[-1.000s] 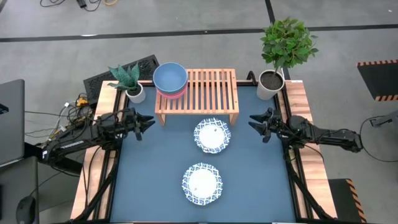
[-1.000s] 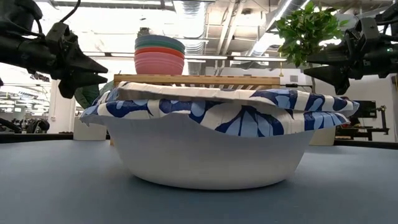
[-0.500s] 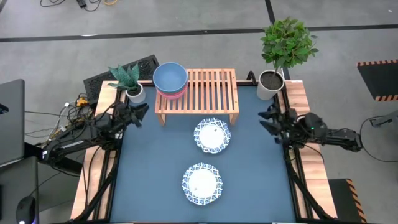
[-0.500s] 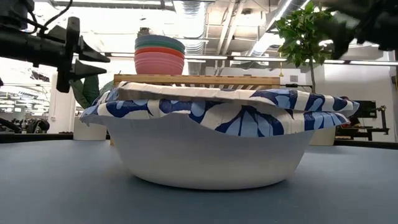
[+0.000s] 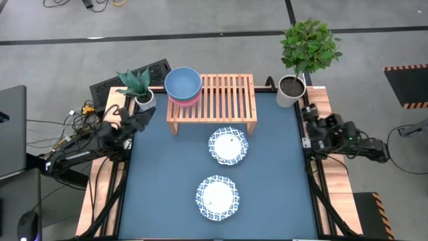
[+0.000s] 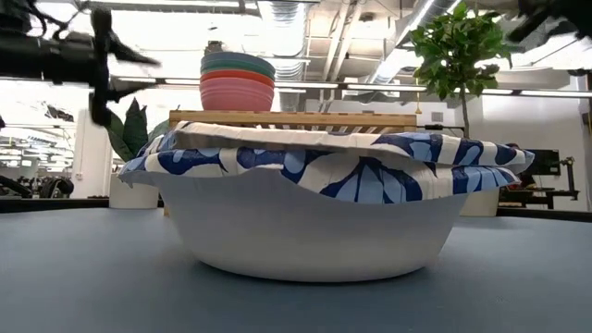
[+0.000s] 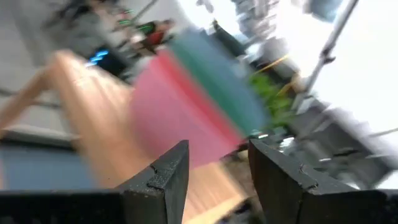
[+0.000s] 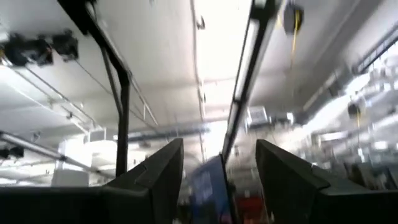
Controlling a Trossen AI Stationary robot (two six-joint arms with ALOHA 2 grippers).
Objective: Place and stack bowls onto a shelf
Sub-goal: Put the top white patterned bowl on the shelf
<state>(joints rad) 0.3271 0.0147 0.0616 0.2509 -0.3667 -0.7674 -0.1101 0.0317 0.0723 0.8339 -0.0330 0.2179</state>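
A teal bowl (image 5: pixel 182 83) sits nested in a pink bowl (image 5: pixel 184 100) at the left end of the light-wood shelf (image 5: pixel 221 100). The stack (image 6: pixel 238 81) also shows in the low view. Two white bowls with blue patterned rims rest on the blue table, one just in front of the shelf (image 5: pixel 228 145), one nearer the front edge (image 5: pixel 217 196). My left gripper (image 5: pixel 144 117) hangs open at the table's left edge, facing the stacked bowls (image 7: pixel 186 112), nothing between its fingers. My right gripper (image 5: pixel 309 122) hangs open at the right edge, tipped up toward the ceiling (image 8: pixel 219 180).
A small spiky plant in a white pot (image 5: pixel 142 90) stands at the far left corner, close to my left gripper. A taller leafy plant in a white pot (image 5: pixel 294 84) stands at the far right corner. The shelf's middle and right slats (image 5: pixel 231 94) are bare.
Both grippers have drawn back from the table's middle toward their own side edges and risen. The right one has tipped steeply upward. The left one has tipped up and rolled about its axis. The bowls have stayed where they were.
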